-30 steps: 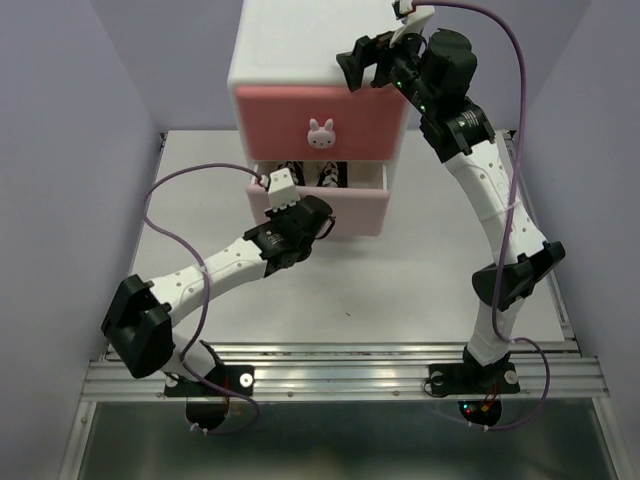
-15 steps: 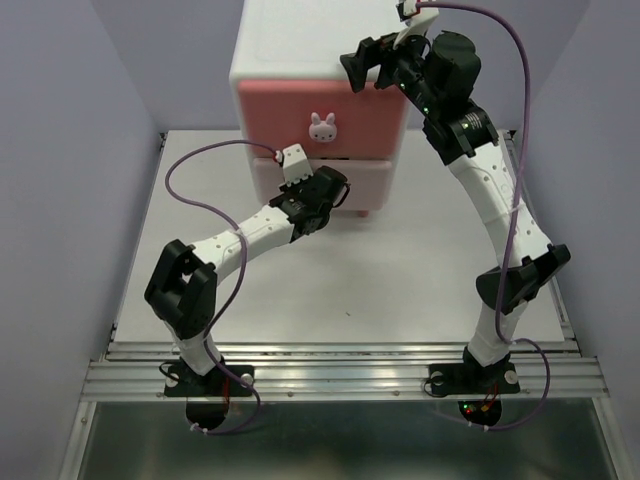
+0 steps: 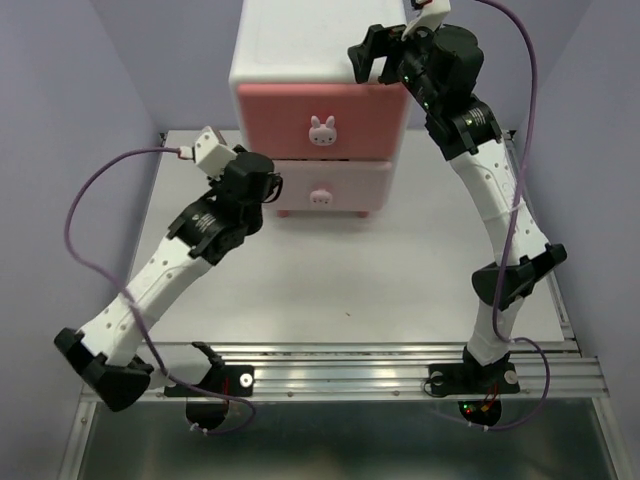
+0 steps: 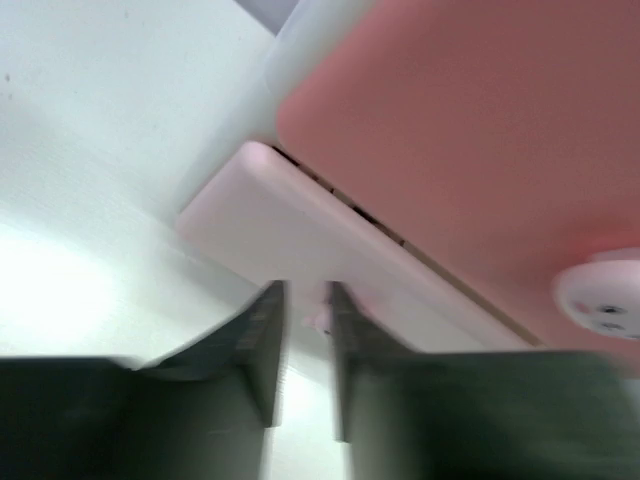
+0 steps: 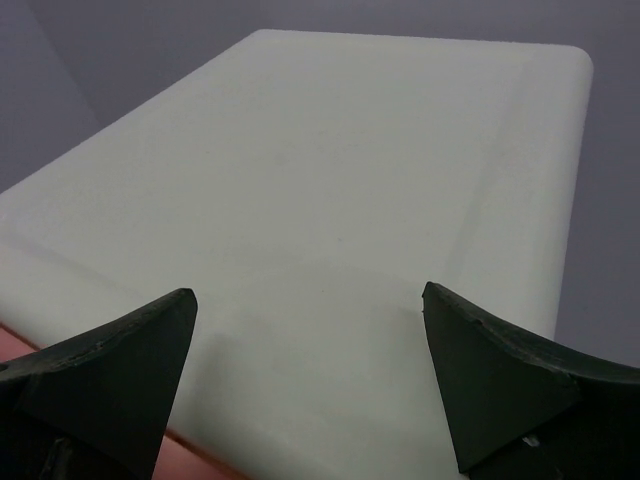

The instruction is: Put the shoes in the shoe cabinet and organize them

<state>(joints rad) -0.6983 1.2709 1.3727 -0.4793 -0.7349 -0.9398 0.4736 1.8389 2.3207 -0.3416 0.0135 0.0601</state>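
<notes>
The shoe cabinet (image 3: pixel 300 60) stands at the far middle of the table (image 3: pixel 400 270), its back close to the rear wall (image 3: pixel 180 40). Both drawers sit pushed in flush: the darker pink upper drawer (image 3: pixel 300 120) with its bunny knob (image 3: pixel 321 130), and below it the pale pink lower drawer (image 3: pixel 345 188) with a smaller knob (image 3: pixel 320 195).

The left gripper (image 3: pixel 270 185) is at the left end of the lower drawer front. In the left wrist view, which is blurred, its fingers (image 4: pixel 268 330) are partly open with a gap between them, and nothing is in that gap. They point at the corner of the pale drawer.

The right gripper (image 3: pixel 372 58) hangs above the right part of the cabinet's white top. The right wrist view shows its jaws spread wide, gripping nothing, with the flat top and its rounded far corners filling the space between them.

The table is a matt white sheet with a few faint specks. Plain lavender walls close it in on the left (image 3: pixel 60 150), the right and the back. A ribbed aluminium rail (image 3: pixel 340 375) runs along the near edge and carries both arm bases. A purple cable (image 3: pixel 85 200) loops out from the left wrist.
</notes>
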